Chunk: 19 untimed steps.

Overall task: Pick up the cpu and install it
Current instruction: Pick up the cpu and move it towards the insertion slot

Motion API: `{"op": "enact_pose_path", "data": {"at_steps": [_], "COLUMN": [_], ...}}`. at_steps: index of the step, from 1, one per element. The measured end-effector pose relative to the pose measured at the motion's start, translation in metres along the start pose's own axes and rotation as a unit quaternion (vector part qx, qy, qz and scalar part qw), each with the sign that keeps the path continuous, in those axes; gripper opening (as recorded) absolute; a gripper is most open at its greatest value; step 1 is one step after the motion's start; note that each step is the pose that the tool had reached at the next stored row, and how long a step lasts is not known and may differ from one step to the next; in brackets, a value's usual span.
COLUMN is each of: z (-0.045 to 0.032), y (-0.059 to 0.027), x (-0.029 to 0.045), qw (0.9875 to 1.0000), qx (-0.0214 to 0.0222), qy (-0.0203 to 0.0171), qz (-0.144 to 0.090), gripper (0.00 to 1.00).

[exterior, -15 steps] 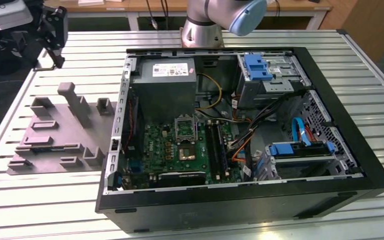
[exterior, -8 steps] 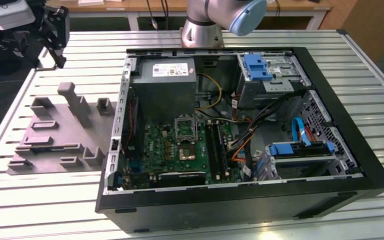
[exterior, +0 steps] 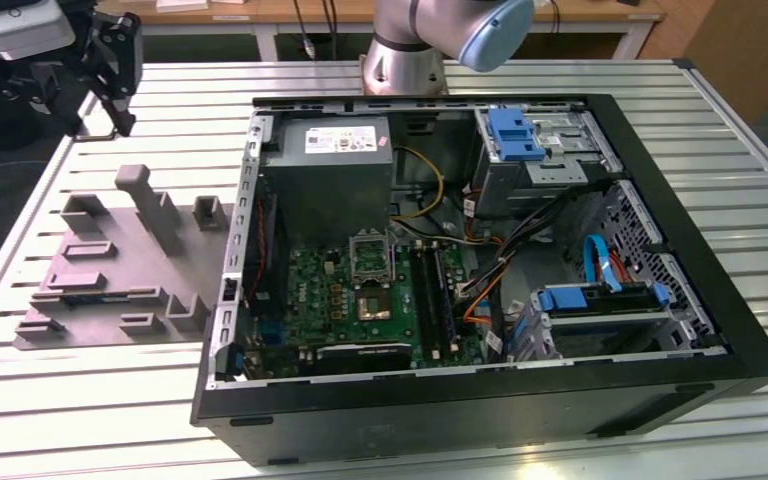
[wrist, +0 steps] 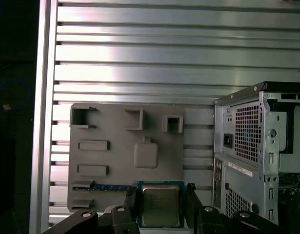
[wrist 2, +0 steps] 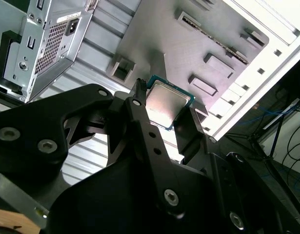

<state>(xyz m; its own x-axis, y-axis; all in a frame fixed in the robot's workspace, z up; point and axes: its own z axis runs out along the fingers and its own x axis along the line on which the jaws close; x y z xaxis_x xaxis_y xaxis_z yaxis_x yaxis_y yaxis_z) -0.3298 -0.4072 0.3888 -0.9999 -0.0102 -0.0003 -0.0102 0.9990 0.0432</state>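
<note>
The cpu (wrist: 161,204), a flat square chip with a silvery top and a thin teal rim, sits clamped between the black fingers of my gripper (wrist: 161,208) in both wrist views. The chip (wrist 2: 168,105) hangs in the air above the grey fixture plate (wrist 2: 189,44), with my gripper (wrist 2: 167,118) shut on its edges. In the exterior view my gripper (exterior: 115,110) is high at the upper left, beyond the grey fixture plate (exterior: 117,270) and well left of the open computer case (exterior: 744,330). The metal-framed socket (exterior: 371,252) lies on the green motherboard inside the case.
The case holds a grey power supply (exterior: 337,170), drive cages with blue tabs (exterior: 515,135), loose cables (exterior: 518,250) and memory slots (exterior: 431,290). The fixture plate carries raised blocks and a tall post (exterior: 157,210). Everything stands on a slatted metal table (exterior: 91,400).
</note>
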Motion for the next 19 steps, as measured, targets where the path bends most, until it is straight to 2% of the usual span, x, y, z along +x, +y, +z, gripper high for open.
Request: {"op": "enact_pose_path", "data": {"at_steps": [19], "z": [0.0], "y": [-0.0001], "x": [-0.0062], "qw": [1.0], "qx": [0.0], "qy": [0.0], "qz": [0.0], "gripper": [0.47]}}
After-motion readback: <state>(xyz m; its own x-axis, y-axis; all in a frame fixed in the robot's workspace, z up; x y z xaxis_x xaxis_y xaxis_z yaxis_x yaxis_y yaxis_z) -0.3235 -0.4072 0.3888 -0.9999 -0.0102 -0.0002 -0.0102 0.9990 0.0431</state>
